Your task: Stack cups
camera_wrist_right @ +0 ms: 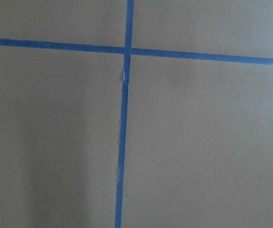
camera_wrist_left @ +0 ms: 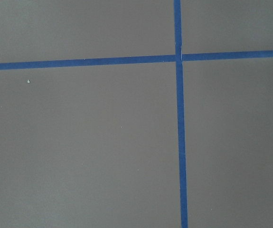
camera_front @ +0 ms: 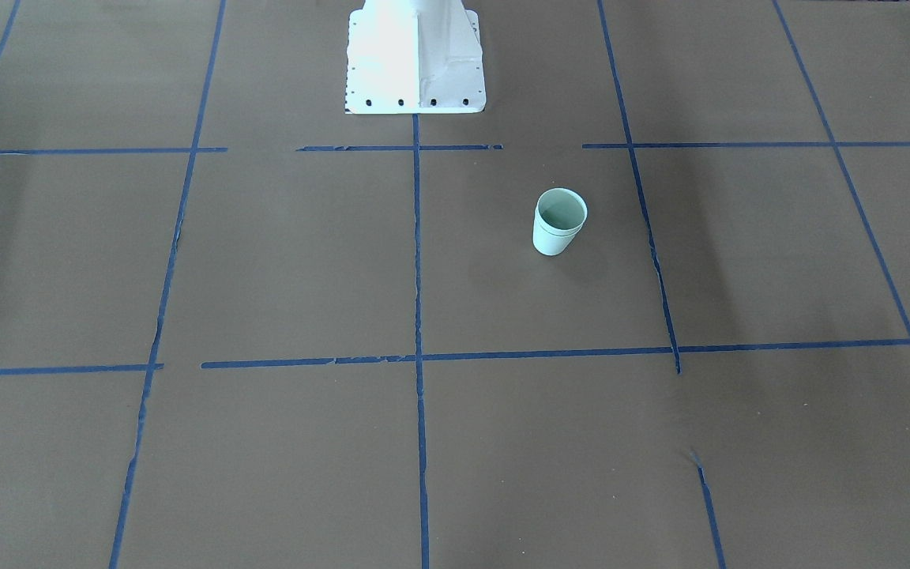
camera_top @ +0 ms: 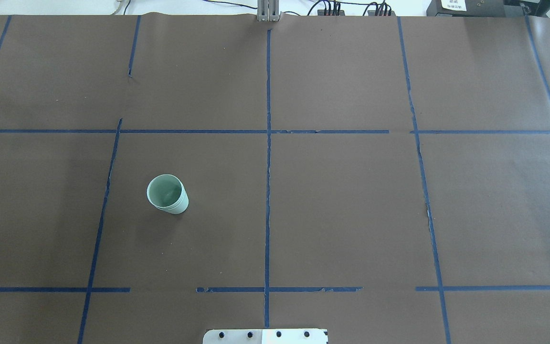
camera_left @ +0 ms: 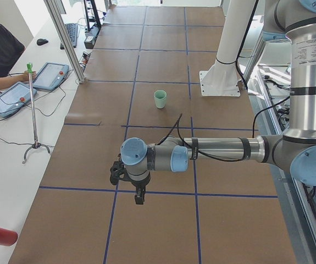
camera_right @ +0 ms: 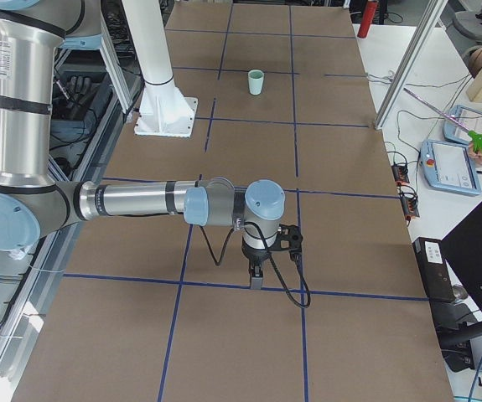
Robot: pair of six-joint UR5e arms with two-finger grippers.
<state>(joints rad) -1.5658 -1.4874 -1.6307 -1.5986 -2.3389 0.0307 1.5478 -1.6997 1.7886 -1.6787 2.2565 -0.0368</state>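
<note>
Two pale mint-green cups (camera_front: pixel 559 223) stand upright on the brown table, one nested inside the other, with a double rim showing. The pair also shows in the overhead view (camera_top: pixel 167 193), the exterior left view (camera_left: pixel 160 99) and the exterior right view (camera_right: pixel 256 81). My left gripper (camera_left: pixel 139 198) hangs high over the table, far from the cups, seen only from the side. My right gripper (camera_right: pixel 256 276) hangs likewise over the other end. I cannot tell whether either is open or shut. Both wrist views show only brown paper and blue tape.
The table is covered in brown paper with a blue tape grid (camera_top: pixel 268 157). The white robot base (camera_front: pixel 415 55) stands at the table's edge. Operators with tablets (camera_left: pixel 50 76) sit beside the table. A thin stand (camera_left: pixel 34 110) rises beside it.
</note>
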